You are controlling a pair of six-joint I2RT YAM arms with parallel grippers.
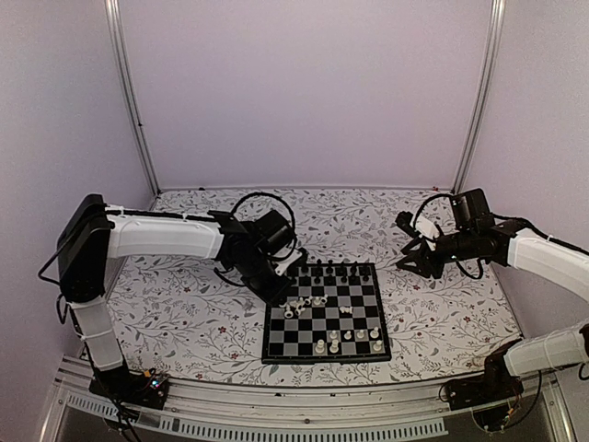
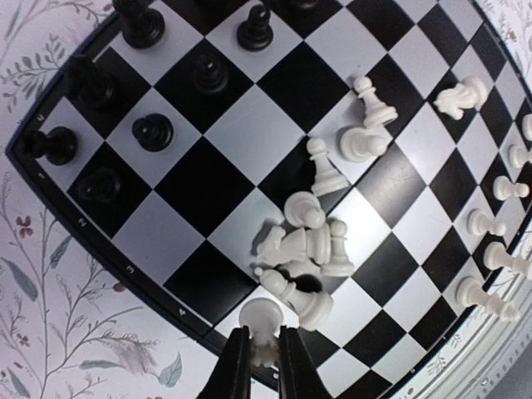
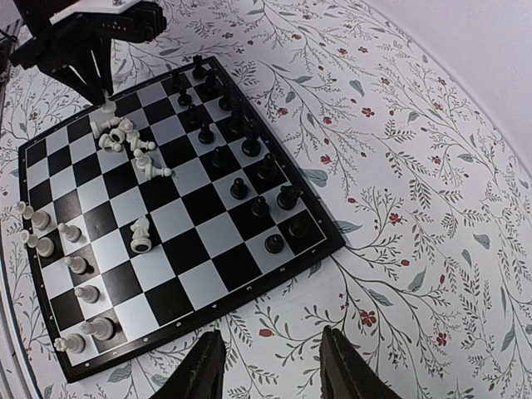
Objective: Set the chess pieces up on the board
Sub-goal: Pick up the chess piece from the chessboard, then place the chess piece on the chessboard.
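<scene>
The board point(image 1: 368, 352) lies at the table's near middle. Black chess pieces point(image 1: 329, 271) stand along its far rows. Cream-white pieces point(image 1: 359, 336) stand on the near rows, and several lie tipped in a heap point(image 2: 306, 243) near the left edge. My left gripper point(image 2: 264, 359) is shut on a white pawn point(image 2: 263, 320), held over the board's left edge; the gripper also shows in the top view point(image 1: 283, 293). My right gripper point(image 3: 270, 366) is open and empty above the tablecloth just right of the board point(image 3: 249, 270); it hangs raised at the right point(image 1: 412, 258).
A floral tablecloth point(image 1: 184, 313) covers the table. Purple walls and two metal posts point(image 1: 131, 97) close the back. The table's metal front rail point(image 1: 276, 425) runs along the near edge.
</scene>
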